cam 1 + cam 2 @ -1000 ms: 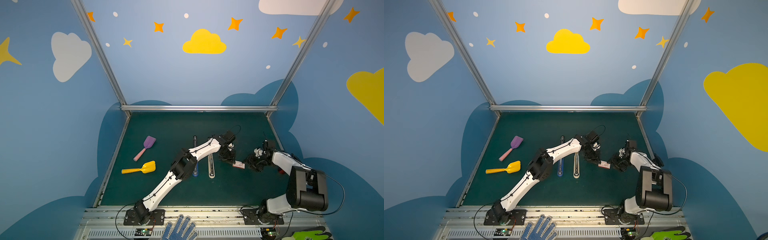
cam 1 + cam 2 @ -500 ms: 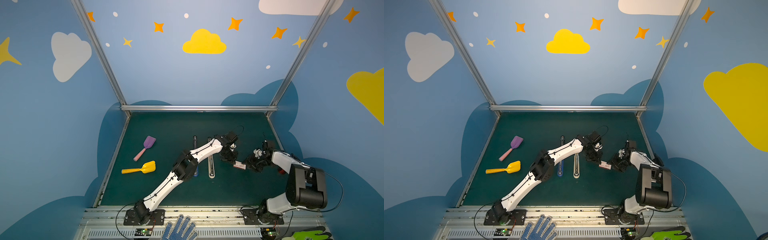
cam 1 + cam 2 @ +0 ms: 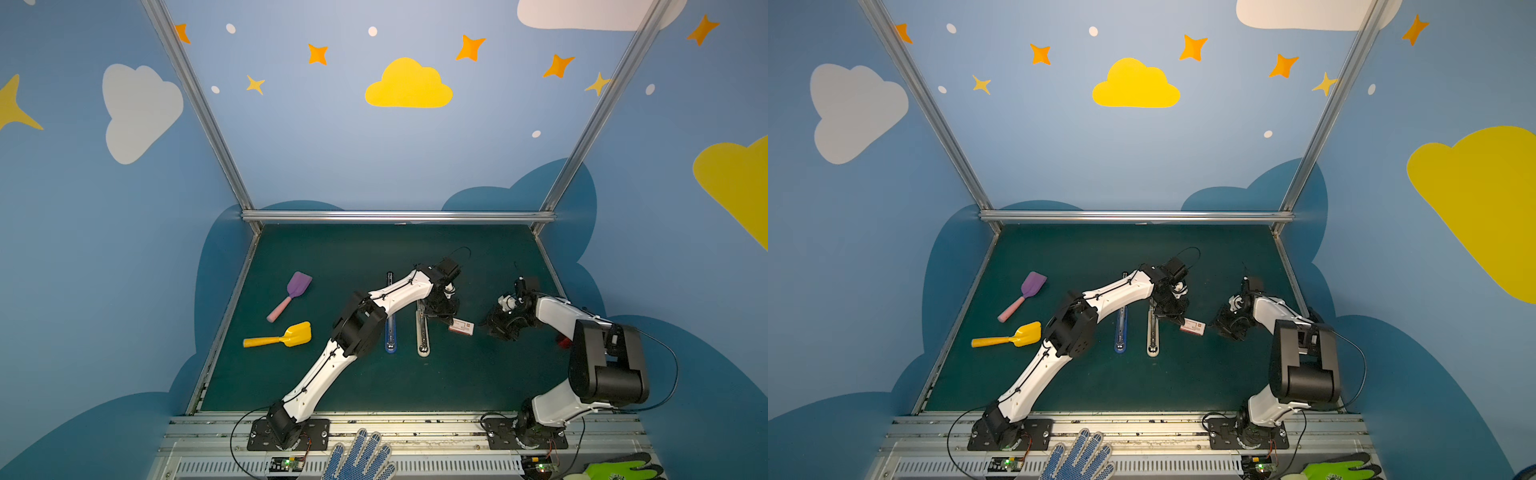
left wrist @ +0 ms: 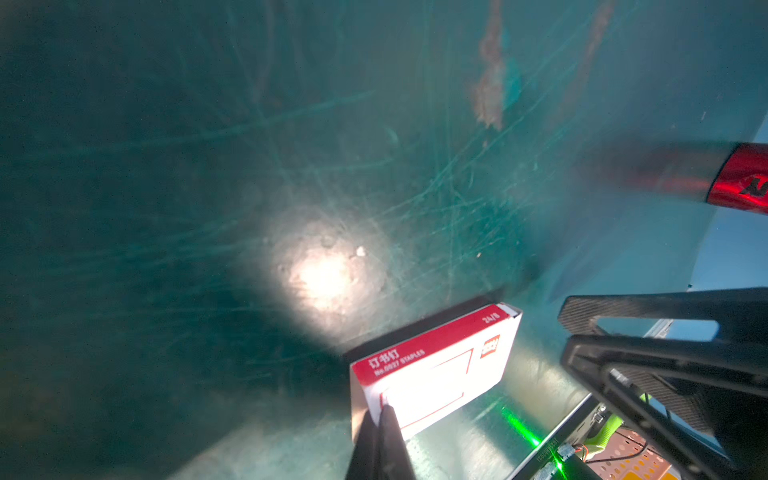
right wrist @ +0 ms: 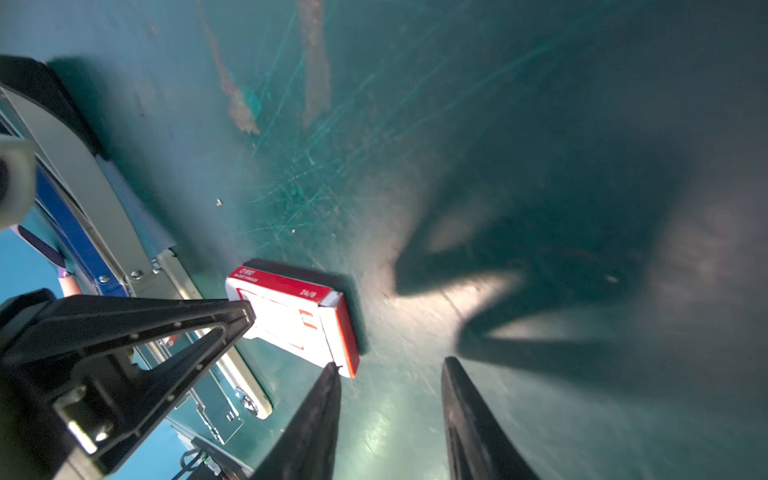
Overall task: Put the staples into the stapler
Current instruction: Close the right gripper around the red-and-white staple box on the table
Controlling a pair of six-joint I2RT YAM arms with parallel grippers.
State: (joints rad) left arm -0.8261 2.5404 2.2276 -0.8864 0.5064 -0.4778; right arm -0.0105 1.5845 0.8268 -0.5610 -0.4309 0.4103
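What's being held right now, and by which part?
The left gripper pinches the staple box by one short end; the right gripper, open, holds nothing.

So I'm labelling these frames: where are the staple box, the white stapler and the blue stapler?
staple box (image 3: 461, 327), in a top view, middle of its white top.
white stapler (image 3: 422, 334), in a top view, its near half.
blue stapler (image 3: 390, 334), in a top view, its near half.
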